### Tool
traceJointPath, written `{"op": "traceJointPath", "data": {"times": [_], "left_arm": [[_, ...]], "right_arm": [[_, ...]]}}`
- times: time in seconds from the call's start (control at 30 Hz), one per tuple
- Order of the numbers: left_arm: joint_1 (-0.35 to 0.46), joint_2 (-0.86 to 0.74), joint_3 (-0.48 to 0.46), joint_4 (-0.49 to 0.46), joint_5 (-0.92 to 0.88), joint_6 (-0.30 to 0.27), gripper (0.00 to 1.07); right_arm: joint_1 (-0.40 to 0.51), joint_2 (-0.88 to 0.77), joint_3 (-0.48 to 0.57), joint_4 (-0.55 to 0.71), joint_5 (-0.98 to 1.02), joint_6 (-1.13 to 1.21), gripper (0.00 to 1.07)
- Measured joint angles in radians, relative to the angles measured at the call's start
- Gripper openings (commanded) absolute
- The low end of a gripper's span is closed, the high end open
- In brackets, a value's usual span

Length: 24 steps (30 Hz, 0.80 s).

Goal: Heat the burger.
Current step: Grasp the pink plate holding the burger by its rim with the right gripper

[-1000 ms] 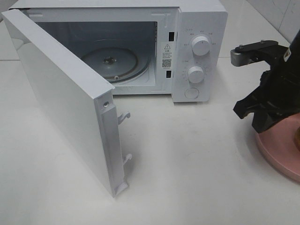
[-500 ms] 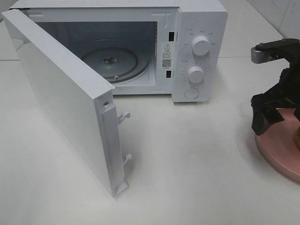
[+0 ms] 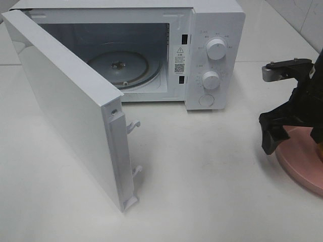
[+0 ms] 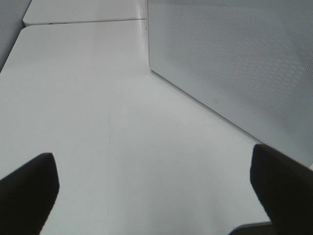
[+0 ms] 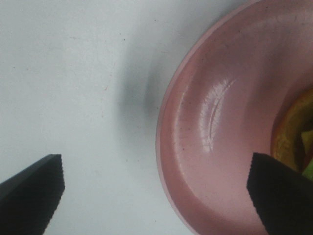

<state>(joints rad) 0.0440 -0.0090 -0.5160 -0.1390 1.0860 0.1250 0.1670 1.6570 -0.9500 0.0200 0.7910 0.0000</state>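
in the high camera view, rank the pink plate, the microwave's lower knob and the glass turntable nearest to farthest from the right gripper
From the right gripper:
1. Pink plate, just below it at the right edge.
2. Lower knob, on the microwave front panel, to the left.
3. Glass turntable, inside the open microwave, farther left.

A kitchen-style test bench: white microwave (image 3: 229,30) on a white tabletop (image 3: 212,166).

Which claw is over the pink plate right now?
The right claw: open, straddling the rim of the pink plate near the burger. The left claw, also open, faces only table beside the microwave door.
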Motion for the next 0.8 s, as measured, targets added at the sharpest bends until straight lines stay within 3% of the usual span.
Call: {"op": "traceJointPath", "data": {"times": [0.8], "left_arm": [[0.0,0.0,0.0,0.0,0.0,0.0,1.0]], "right_arm": [[0.0,0.183,-0.001,0.0,-0.154,0.067,0.89]]}}
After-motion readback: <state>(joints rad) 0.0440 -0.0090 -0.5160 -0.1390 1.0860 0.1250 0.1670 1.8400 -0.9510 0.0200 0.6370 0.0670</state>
